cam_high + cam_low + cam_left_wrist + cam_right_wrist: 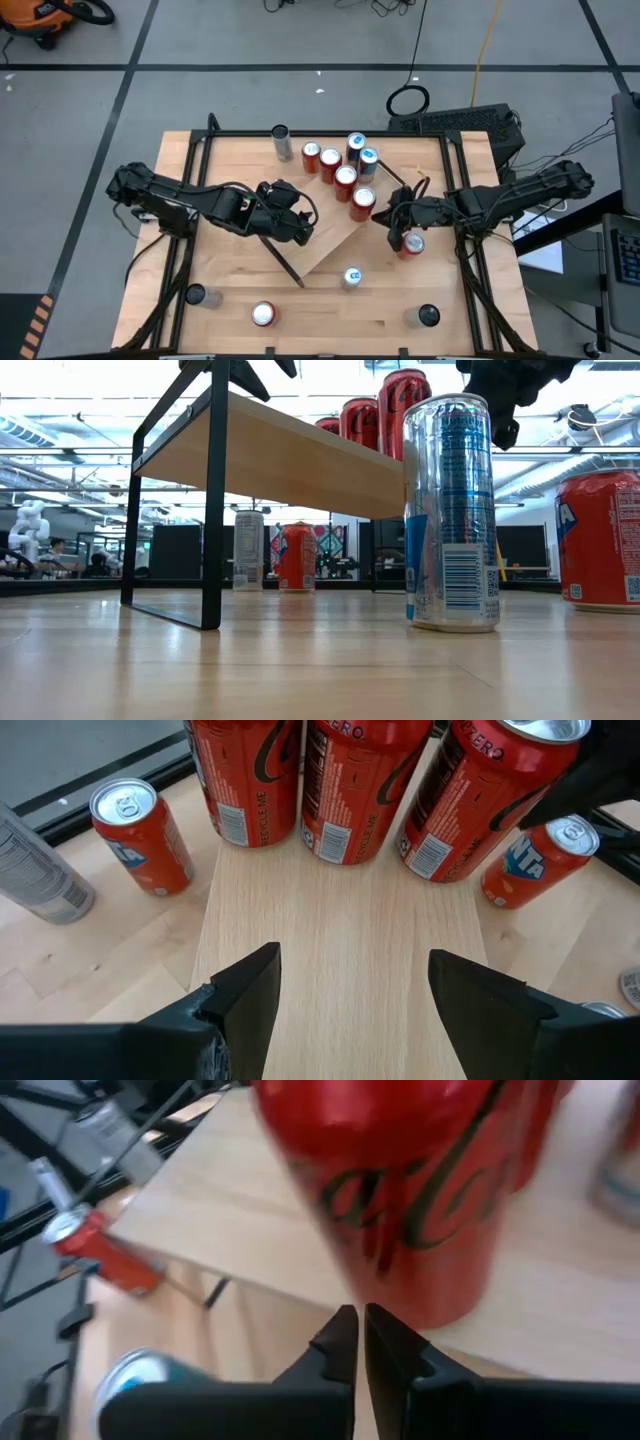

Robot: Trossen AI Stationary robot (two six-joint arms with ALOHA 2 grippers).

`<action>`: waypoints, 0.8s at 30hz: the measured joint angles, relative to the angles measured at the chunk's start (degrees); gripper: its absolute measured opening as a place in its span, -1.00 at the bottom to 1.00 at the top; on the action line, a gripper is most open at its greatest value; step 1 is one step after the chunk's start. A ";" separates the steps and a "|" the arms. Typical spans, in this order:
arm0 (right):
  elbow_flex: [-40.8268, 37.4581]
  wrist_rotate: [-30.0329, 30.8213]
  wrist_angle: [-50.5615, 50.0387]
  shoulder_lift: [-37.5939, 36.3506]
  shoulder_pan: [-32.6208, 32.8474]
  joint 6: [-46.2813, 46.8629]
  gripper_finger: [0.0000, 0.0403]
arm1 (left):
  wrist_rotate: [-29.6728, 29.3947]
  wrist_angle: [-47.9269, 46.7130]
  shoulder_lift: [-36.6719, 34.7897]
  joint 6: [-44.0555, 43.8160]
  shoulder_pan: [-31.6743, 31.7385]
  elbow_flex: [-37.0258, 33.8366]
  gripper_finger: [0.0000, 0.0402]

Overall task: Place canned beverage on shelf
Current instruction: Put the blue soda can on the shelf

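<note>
The shelf [335,240] is a light-wood board on black brackets, lying slantwise at the table's middle; it also shows in the left wrist view [340,940]. Three red cans [350,790] stand upright in a row across its far end. My left gripper [350,990] is open and empty above the shelf's near part [298,220]. My right gripper [358,1330] is shut, at the shelf's right side [387,215], its tips close to the lower wall of the rightmost red can [400,1200]. My right gripper's shut fingertips [345,1330] point slantwise down at the rightmost red can's lower side wall [400,1295], coming from the table's right. I cannot tell whether they touch it. The can stands upright on the shelf board.
An orange can [411,243] stands on the table under the right gripper. A blue-and-silver can [351,277] stands near the front, with an orange can [263,314] and two dark cans [195,295] [428,316]. Several more cans [355,145] stand behind the shelf.
</note>
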 joint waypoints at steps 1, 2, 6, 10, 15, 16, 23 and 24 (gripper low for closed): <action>0.00 -1.02 0.11 0.00 0.13 0.28 -1.00 | 0.00 0.00 0.00 0.00 0.00 0.00 0.26; 0.00 -1.90 0.47 0.00 0.38 0.32 -1.00 | 0.00 0.01 0.00 0.02 0.00 0.00 0.26; 0.00 -2.04 2.75 0.00 0.78 -1.81 -1.00 | 0.00 0.00 0.00 0.07 0.00 0.00 0.26; 0.00 -0.27 3.23 0.00 0.11 -3.22 -1.00 | 0.04 -0.02 0.00 0.24 0.00 -0.02 0.26; 0.00 0.83 2.82 0.00 -0.75 -3.41 -1.00 | 0.08 -0.02 0.00 0.26 0.00 -0.02 0.26; 0.00 0.83 2.82 0.00 -0.86 -3.41 -1.00 | 0.09 -0.04 0.00 0.25 0.00 -0.02 0.26; 0.00 0.86 2.91 0.00 -0.88 -4.03 -1.00 | 0.13 -0.04 0.00 0.17 0.00 -0.02 0.26; 0.00 0.87 2.93 0.00 -0.88 -4.05 -1.00 | 0.13 -0.05 0.00 0.17 0.00 -0.02 0.26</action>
